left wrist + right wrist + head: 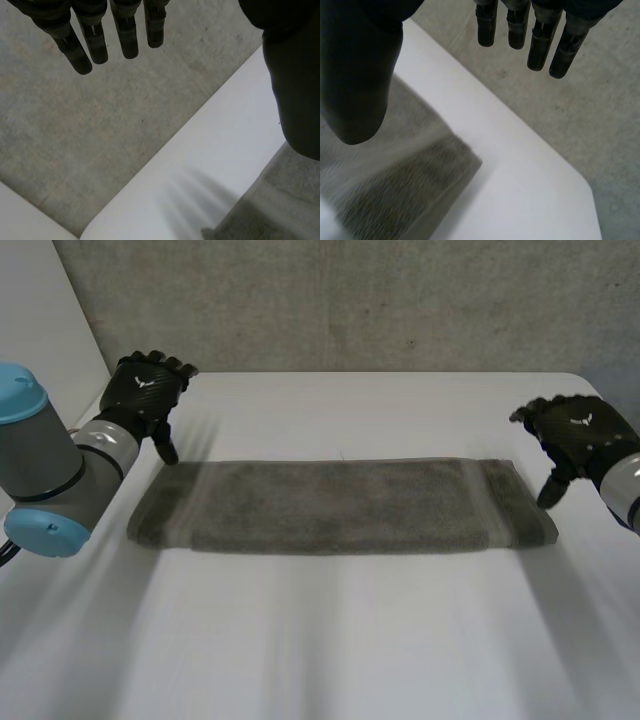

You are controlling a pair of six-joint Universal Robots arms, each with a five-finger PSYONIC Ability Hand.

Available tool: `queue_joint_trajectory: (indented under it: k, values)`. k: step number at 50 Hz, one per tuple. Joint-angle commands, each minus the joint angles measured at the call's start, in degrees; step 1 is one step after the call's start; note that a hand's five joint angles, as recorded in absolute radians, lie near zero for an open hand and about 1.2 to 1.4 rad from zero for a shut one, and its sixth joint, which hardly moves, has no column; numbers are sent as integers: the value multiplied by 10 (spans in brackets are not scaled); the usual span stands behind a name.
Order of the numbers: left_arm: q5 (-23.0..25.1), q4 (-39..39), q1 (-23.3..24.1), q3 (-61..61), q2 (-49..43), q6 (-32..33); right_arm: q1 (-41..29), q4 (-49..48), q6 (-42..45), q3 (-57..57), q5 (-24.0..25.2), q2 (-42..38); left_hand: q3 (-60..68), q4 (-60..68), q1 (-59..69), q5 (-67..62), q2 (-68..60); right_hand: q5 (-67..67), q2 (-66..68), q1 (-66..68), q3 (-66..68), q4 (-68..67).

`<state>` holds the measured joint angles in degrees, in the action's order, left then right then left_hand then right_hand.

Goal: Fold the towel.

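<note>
Closest in, left arm [40,465], grey with light-blue caps, at the left side of the tabletop [330,640]. Ends in left hand [145,390], raised by the far left corner of the towel [335,505], thumb pointing down just beside that corner; contact not clear. In left wrist view, fingers [95,45] straight and slightly spread, released, holding nothing, towel corner below the thumb. Towel flat across the tabletop's middle as one long grey strip, running left to right, with a band across its right end. Right hand [578,435] at the towel's right end, thumb down just beside the short edge. In right wrist view, fingers [537,45] straight as well, released and empty, towel corner under the thumb. Beyond the tabletop's far edge, concrete [350,300].
</note>
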<state>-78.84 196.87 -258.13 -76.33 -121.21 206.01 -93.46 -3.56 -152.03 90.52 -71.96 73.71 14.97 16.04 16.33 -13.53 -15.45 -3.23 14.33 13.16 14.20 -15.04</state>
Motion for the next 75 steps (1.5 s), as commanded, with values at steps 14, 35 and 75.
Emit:
queue_joint_trajectory:
  k: [14, 35, 75]
  values:
    - [7, -19, 9, -168, 83, -61, 33, -3, 22, 14, 39, -100, -32, -43, -46, 118, 37, -117, 106, 117, 107, -98]
    - [54, 4, 17, -263, 151, -125, 33, -32, 47, -46, 15, -198, -32, -43, -46, 118, 37, -667, 656, 667, 657, -649]
    - [40, 6, 46, -204, 194, -148, -241, -43, 121, -224, -81, -159, -39, -50, -53, 125, 44, -668, 657, 668, 658, -650]
